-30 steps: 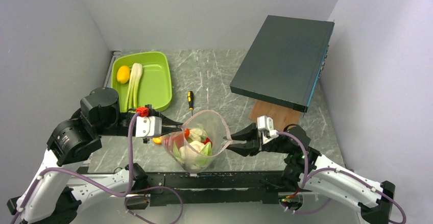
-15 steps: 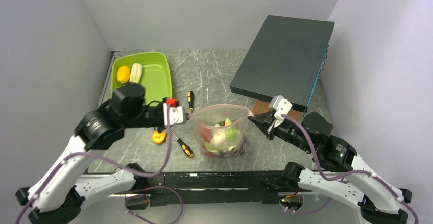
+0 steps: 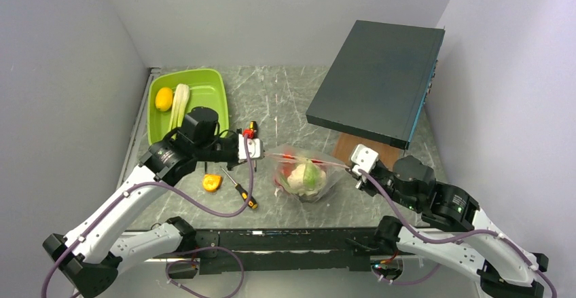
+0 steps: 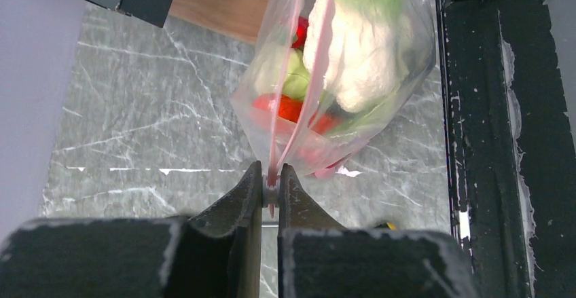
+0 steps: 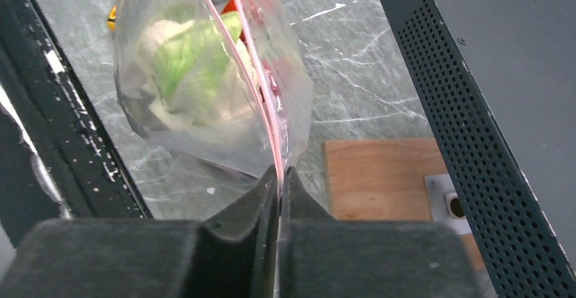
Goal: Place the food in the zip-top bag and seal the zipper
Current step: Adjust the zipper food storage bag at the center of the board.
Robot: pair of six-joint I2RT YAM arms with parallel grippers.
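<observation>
The clear zip-top bag (image 3: 306,179) hangs stretched between my two grippers, holding the food: white cauliflower (image 4: 353,60), a light-green leafy head (image 5: 187,57) and red chili pieces (image 4: 285,106). My left gripper (image 4: 271,181) is shut on the left end of the pink zipper (image 4: 289,81). My right gripper (image 5: 280,174) is shut on the zipper's right end (image 5: 261,101). The two pink strips run close together with a narrow gap between them. In the top view the left gripper (image 3: 261,150) and the right gripper (image 3: 348,169) pull the mouth (image 3: 306,161) into a line.
A lime-green tray (image 3: 207,104) with a yellow piece (image 3: 164,98) and a pale stalk stands at back left. A screwdriver (image 3: 239,193) and an orange tape measure (image 3: 211,182) lie left of the bag. A dark box (image 3: 377,81) and a wooden board (image 3: 370,150) stand at right.
Both grippers have moved away from the arm bases with the bag. The bag's mouth has gone from a wide open loop to a narrow stretched line.
</observation>
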